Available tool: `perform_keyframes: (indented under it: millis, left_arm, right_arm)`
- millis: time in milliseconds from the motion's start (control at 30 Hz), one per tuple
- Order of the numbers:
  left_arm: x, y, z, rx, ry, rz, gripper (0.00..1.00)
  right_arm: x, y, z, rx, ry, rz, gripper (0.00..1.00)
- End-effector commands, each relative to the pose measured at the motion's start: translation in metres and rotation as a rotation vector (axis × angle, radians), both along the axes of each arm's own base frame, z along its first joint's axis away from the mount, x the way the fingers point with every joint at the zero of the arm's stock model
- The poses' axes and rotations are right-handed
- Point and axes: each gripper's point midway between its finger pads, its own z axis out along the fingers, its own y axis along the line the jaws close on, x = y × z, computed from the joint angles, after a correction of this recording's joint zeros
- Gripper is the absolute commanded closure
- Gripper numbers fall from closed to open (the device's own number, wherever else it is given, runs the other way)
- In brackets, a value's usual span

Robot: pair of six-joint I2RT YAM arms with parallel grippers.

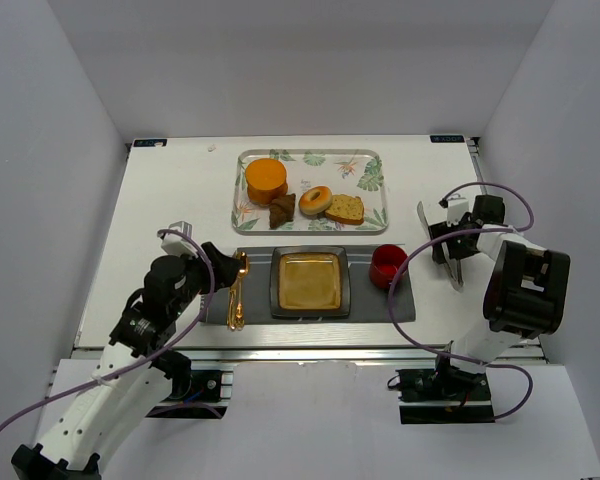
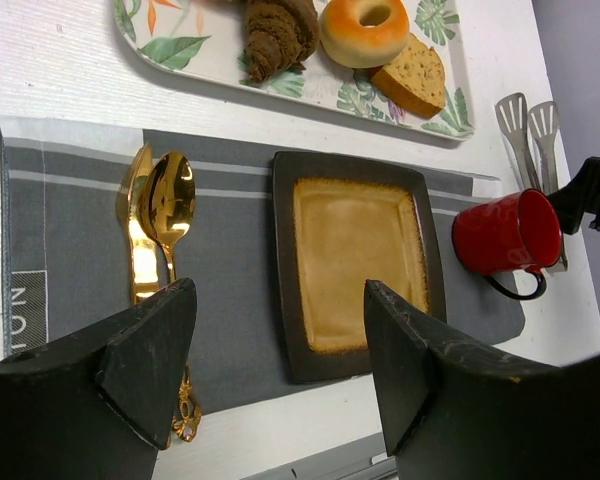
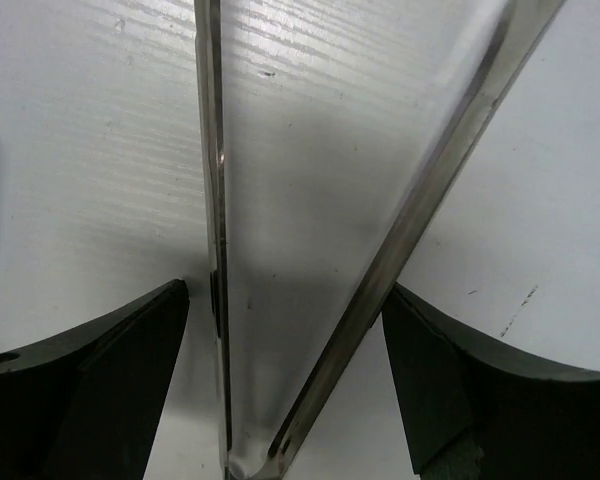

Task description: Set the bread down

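Step in hand looked like tool pickup: the bread [image 1: 344,209] sat untouched on the floral tray [image 1: 242,160] at the far middle of the desk, at the tray's right end and touching the glazed donut [image 1: 315,200]. The right gripper [image 1: 450,245] was down over the metal tongs [image 1: 454,268] lying near the desk's right edge. In the wrist view its jaws stood wide, straddling both tong arms near the hinge end. The right arm of the tongs sat against one finger and the left arm just clear of the other, so no real squeeze and nothing lifted. The right arm was folded back, forearm reaching inward, wrist pitched down at the desk. My read on the next move: close enough to grip the tongs without collapsing them, lift, carry to the tray, pinch the slice by its crust, then probably to the square plate [image 1: 280,300] on the grey placemat [image 1: 400,305]. The left gripper [image 1: 212,272] hovered high over the placemat's left end above the gold cutlery [image 1: 237,295], jaws apart, holding nothing.
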Motion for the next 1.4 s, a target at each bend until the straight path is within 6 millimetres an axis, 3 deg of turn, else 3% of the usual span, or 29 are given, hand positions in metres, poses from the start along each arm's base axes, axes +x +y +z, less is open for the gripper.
perform_keyframes:
  millis: [0, 100, 267, 333, 367, 400, 467, 500, 600, 767, 900, 1133, 1367]
  left_arm:
    - [0.002, 0.001, 0.007, -0.016, -0.028, 0.008, 0.23]
    - [0.0, 0.002, 0.005, -0.023, -0.025, 0.014, 0.23]
    - [-0.002, 0.003, 0.005, -0.022, -0.021, 0.016, 0.23]
    - [-0.002, 0.005, 0.009, -0.023, -0.029, 0.023, 0.23]
    - [-0.002, 0.005, 0.009, -0.023, -0.03, 0.025, 0.23]
    - [-0.003, 0.006, 0.012, -0.026, -0.039, 0.026, 0.23]
    - [-0.004, 0.006, 0.011, -0.028, -0.035, 0.031, 0.23]
    - [-0.004, 0.006, 0.012, -0.032, -0.039, 0.03, 0.23]
    - [-0.004, 0.004, 0.012, -0.043, -0.039, 0.025, 0.23]
    - [-0.004, 0.004, 0.016, -0.052, -0.044, 0.024, 0.23]
    - [-0.006, 0.006, 0.021, -0.051, -0.049, 0.031, 0.23]
    - [-0.011, 0.01, 0.022, -0.071, -0.049, 0.049, 0.23]
    - [-0.015, 0.014, 0.024, -0.078, -0.05, 0.064, 0.23]
  right_arm:
    - [0.005, -0.008, -0.011, -0.048, -0.017, -0.022, 0.18]
    - [0.005, -0.009, -0.016, -0.063, -0.025, -0.025, 0.26]
    - [0.004, -0.003, -0.012, -0.032, -0.025, -0.001, 0.7]
    - [0.008, 0.002, 0.004, -0.012, -0.067, 0.016, 0.91]
    - [0.008, 0.006, 0.01, 0.003, -0.076, 0.026, 0.96]
    - [0.017, 0.006, 0.033, 0.005, -0.129, 0.033, 0.98]
    - [0.026, 0.02, 0.059, 0.06, -0.179, 0.069, 0.98]
    - [0.033, 0.03, 0.085, 0.07, -0.22, 0.095, 0.97]
    - [0.041, 0.065, 0.123, 0.114, -0.266, 0.188, 0.92]
    - [0.048, 0.121, 0.162, 0.198, -0.323, 0.289, 0.72]
    - [0.049, 0.164, 0.172, 0.242, -0.327, 0.374, 0.6]
    - [0.054, 0.22, 0.186, 0.218, -0.352, 0.545, 0.57]
    - [0.065, 0.24, 0.184, 0.238, -0.337, 0.522, 0.57]
